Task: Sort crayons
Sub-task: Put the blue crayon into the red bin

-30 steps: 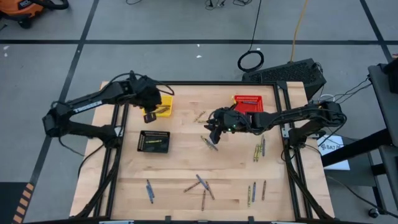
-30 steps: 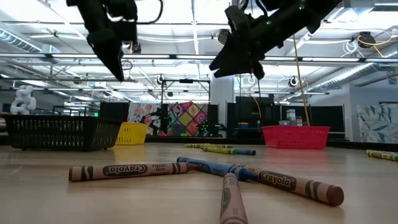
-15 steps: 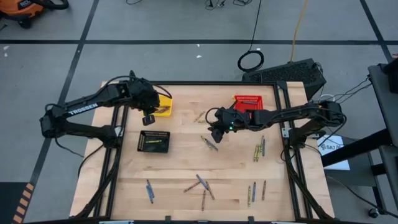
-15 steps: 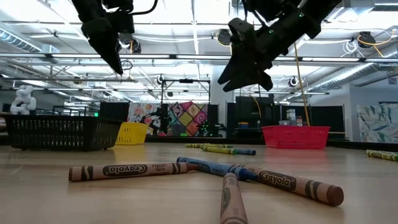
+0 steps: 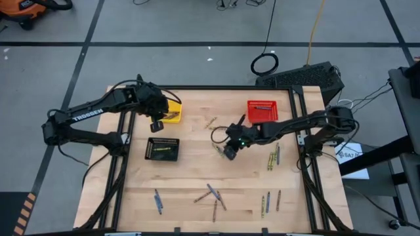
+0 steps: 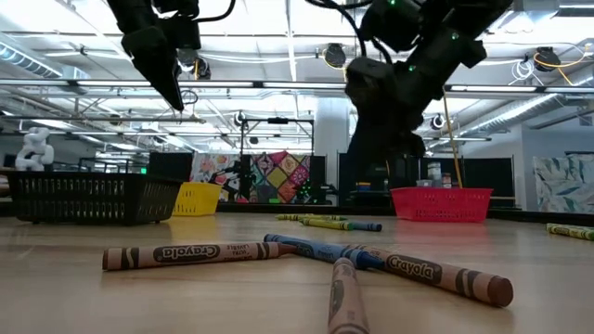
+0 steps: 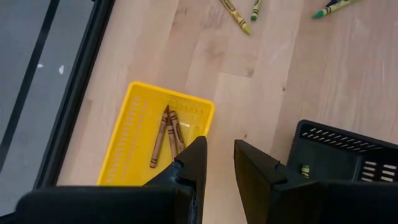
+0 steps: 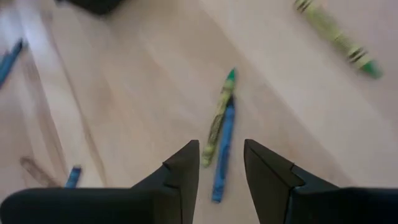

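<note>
Now your right gripper (image 8: 221,163) is dropping, fingers parted and empty, over touching yellow-green and blue wax crayons (image 8: 219,134) mid-table; grasp likely next. Left gripper (image 7: 219,163), slightly open, empty, hovering over yellow mesh basket (image 7: 140,130).

Pale wood-grain table (image 5: 197,177). Mesh baskets: yellow basket (image 7: 140,130) with brown crayons (image 7: 166,134); red basket (image 5: 262,110); black basket (image 5: 162,149). On the table, a yellow-green crayon (image 8: 217,118) beside a blue crayon (image 8: 222,152); tan crayon (image 6: 176,254) with black lettering. Both arms dark; right end effector (image 8: 221,177) black.
</note>
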Action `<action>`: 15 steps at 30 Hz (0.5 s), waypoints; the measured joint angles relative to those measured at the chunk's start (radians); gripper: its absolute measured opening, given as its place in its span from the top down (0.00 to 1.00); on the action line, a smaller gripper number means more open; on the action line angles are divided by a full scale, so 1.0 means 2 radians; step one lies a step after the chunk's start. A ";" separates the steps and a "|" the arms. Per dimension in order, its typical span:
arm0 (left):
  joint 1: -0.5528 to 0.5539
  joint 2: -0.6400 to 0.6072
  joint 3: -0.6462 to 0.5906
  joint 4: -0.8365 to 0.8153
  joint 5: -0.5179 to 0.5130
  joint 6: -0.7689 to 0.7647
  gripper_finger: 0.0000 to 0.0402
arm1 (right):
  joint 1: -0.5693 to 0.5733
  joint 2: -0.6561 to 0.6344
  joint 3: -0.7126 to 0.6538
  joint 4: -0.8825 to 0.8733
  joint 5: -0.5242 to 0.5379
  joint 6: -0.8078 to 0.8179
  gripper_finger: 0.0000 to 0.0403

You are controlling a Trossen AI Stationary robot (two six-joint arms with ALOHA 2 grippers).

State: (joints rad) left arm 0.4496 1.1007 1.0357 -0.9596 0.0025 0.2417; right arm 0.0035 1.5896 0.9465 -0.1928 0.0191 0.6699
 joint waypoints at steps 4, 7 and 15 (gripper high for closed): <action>0.000 0.000 0.000 0.000 0.000 0.000 0.80 | 0.007 0.027 0.029 -0.032 -0.005 -0.004 0.72; 0.000 0.000 0.000 0.000 0.000 0.000 0.80 | 0.012 0.050 0.063 -0.072 -0.002 -0.015 0.72; 0.000 0.000 0.000 0.000 0.000 0.000 0.80 | 0.024 0.104 0.121 -0.154 0.003 -0.031 0.72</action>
State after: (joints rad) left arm 0.4496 1.1015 1.0348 -0.9600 0.0027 0.2424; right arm 0.0521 1.7982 1.1889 -0.4999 0.0243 0.6081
